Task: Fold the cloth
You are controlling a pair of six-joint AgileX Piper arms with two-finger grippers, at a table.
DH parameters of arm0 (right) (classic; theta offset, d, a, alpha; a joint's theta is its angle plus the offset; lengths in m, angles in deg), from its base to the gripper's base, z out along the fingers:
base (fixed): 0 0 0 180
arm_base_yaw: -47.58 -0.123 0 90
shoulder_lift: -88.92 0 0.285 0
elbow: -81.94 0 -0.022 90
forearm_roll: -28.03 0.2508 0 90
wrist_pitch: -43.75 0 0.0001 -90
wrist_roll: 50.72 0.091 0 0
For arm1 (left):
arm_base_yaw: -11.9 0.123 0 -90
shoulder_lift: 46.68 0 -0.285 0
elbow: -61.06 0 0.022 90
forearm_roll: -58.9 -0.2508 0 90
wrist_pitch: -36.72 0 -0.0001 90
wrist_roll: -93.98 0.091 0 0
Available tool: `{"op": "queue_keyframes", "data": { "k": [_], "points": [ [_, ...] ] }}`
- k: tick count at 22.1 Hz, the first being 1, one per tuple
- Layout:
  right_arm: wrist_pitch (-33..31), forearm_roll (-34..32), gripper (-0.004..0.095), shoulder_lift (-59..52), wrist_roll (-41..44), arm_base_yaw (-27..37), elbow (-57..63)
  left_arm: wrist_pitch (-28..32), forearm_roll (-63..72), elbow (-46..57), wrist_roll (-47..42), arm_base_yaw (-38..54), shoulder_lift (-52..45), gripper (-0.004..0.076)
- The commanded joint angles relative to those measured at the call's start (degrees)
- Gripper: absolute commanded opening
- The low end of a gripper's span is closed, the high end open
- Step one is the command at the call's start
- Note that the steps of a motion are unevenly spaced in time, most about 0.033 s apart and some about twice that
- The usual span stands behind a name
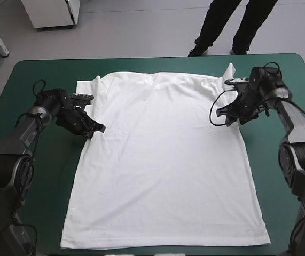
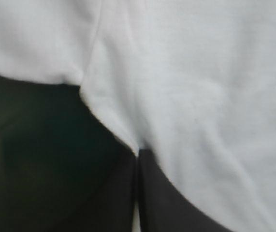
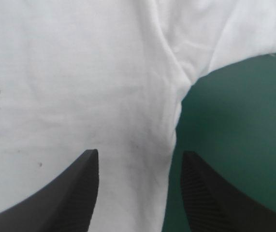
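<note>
The white T-shirt (image 1: 163, 160) lies spread flat on the teal-green cover (image 1: 40, 208), collar toward the far edge and hem along the near edge. My left gripper (image 1: 98, 129) is at the shirt's left underarm. In the left wrist view its black fingers meet in a point (image 2: 138, 153), pinching the T-shirt (image 2: 200, 96) edge where sleeve and side join. My right gripper (image 1: 228, 118) is at the right underarm. It (image 3: 140, 154) stands open, and the side edge of the T-shirt (image 3: 79, 72) runs between its two fingers.
Bare cover (image 1: 291, 106) runs along both sides of the shirt, out to the table's left and right edges. The hem reaches close to the near edge (image 1: 163, 250). A narrow strip of cover (image 1: 157, 64) shows beyond the collar.
</note>
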Motion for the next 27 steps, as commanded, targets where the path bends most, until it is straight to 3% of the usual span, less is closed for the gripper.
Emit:
{"op": "queue_keyframes", "data": {
  "k": [1, 10, 14, 16, 17, 21, 27],
  "points": [
    [-0.78, -0.36, 0.0486, -1.77, 0.05, -0.38, -1.86, -0.82, 3.59, -0.21, 1.14, -0.56, -1.3, -0.0022],
    [-1.69, -2.23, 0.0459, 0.48, 1.23, -0.38, -1.74, -0.71, 4.08, -0.21, 1.55, -0.56, -1.3, -0.0022],
    [-3.22, -2.26, 0.0252, 3.14, -0.31, -2.76, -1.74, -0.52, 4.32, -0.21, 2.15, -0.56, -1.3, -0.0022],
    [-3.22, -2.26, 0.0111, 4.63, -0.83, -4.66, -1.74, -0.52, 4.32, -0.21, 2.41, -0.56, -1.3, -0.0022],
    [-3.47, -2.26, -0.0007, 5.3, -1.12, -5.9, -1.74, -0.52, 4.32, -0.21, 2.55, -0.56, -1.3, -0.0022],
    [-5.05, -1.78, -0.0009, 5.31, -1.44, -7.01, -2.63, -1.13, 3.97, -2.14, 2.73, -0.56, -2.98, -0.0022],
    [-4.83, -2.23, -0.0009, -4.43, -0.9, -5.8, -4.5, -8.37, 0.73, -8.92, 2.18, -0.56, -11.65, -0.0022]
  ]
}}
